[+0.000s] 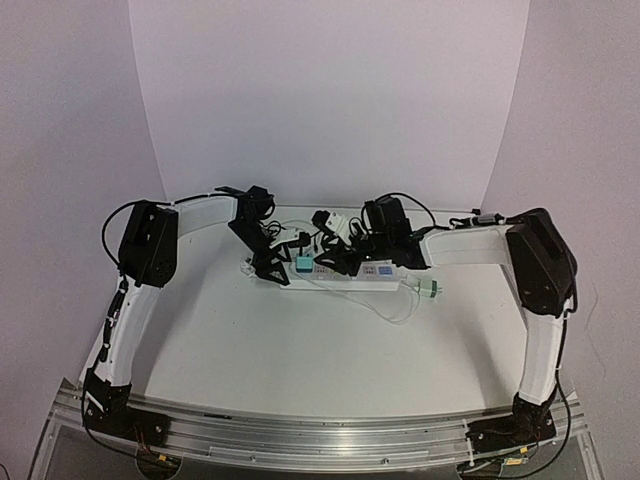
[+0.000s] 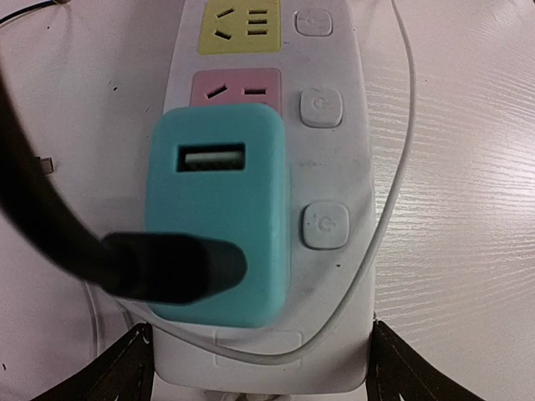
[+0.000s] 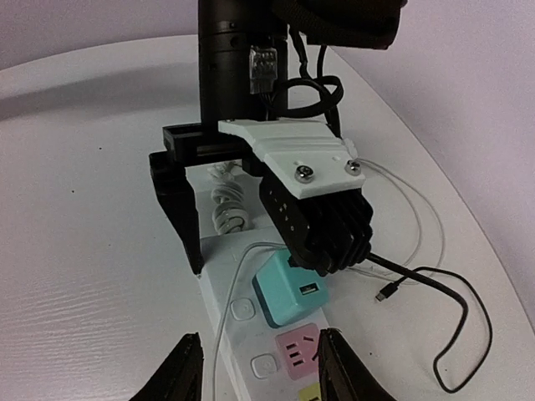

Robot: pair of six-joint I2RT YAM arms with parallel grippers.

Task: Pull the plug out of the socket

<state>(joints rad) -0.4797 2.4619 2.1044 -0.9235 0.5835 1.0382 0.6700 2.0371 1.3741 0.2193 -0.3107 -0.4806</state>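
The socket [image 1: 350,280] is a long white power strip lying across the table's middle. A teal plug [image 1: 302,263] with a USB port sits in an outlet near its left end, next to a pink outlet [image 2: 236,85]. My left gripper [image 2: 261,368] straddles that end of the socket [image 2: 334,167], with both black fingers [image 2: 125,372] against its sides, just left of the plug [image 2: 219,200]. My right gripper [image 3: 259,372] hangs open over the socket [image 3: 238,334], one finger on each side at the pink outlet, short of the plug [image 3: 288,288].
A thin white cord [image 2: 393,192] loops over the strip's end. The strip's own coiled cord [image 3: 227,205] lies left of the left gripper's fingers. A loose black cable [image 3: 451,334] curls to the right. A green plug [image 1: 428,290] lies on the table right of the strip.
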